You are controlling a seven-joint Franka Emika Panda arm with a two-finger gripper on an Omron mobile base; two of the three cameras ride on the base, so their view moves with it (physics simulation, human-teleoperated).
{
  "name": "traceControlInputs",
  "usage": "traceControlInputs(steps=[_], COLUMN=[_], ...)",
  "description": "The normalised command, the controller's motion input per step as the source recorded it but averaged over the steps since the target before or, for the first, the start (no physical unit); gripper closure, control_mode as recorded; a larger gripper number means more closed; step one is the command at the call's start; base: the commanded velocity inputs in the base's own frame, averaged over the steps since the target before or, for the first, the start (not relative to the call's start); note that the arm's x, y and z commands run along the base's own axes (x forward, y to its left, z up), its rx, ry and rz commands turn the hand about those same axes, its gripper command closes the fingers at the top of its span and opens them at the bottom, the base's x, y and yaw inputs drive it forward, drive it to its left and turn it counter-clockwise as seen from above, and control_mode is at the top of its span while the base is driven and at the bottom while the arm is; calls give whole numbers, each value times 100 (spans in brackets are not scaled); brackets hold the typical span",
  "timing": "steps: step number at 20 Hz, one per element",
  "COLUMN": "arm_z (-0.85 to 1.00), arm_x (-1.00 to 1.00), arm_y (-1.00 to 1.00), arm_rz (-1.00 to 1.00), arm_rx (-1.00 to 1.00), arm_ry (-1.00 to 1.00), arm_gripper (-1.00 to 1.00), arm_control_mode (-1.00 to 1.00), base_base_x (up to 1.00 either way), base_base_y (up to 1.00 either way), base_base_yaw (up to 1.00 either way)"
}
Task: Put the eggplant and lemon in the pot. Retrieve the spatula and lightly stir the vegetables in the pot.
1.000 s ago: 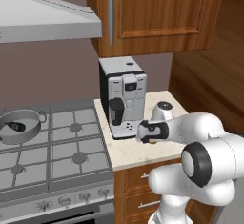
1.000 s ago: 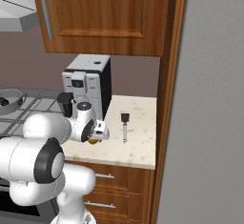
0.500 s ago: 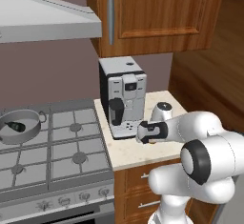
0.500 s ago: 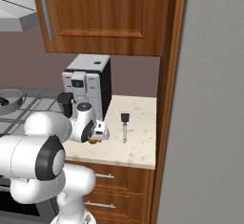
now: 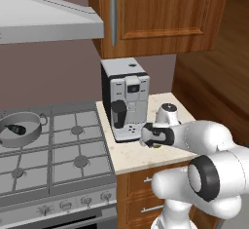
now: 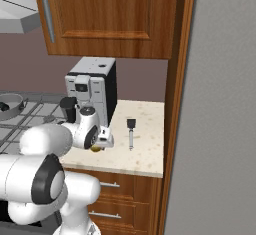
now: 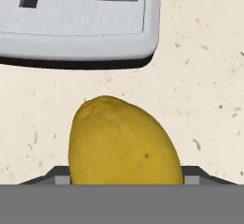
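lemon: lies on the counter, directly between the fingers | gripper: lowered over it; whether open or gripping cannot be told | coffee machine: just beyond

the speckled cream counter carries a coffee machine at its back, toward ten o'clock in the right base view. the lemon lies on the counter just in front of the machine's grey base. the spatula lies flat at about three o'clock from the lemon, blade away from the front edge. the stove adjoins the counter; the pot sits on its back burner, eggplant inside.
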Motion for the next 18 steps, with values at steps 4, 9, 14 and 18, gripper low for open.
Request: traceControlInputs(steps=[4, 9, 14, 18], arm_z=[52, 100, 100, 100], arm_x=[-97, -81, -89, -44], arm_y=[0, 0, 0, 2], arm_rz=[0, 0, 0, 0], arm_rx=[2, 6, 3, 0], arm_ry=[-17, -4, 7, 5], arm_gripper=[100, 100, 100, 100], arm_control_mode=[-100, -100, -100, -100], base_base_x=[0, 0, 0, 0], base_base_y=[0, 0, 0, 0], base_base_yaw=[0, 0, 0, 0])
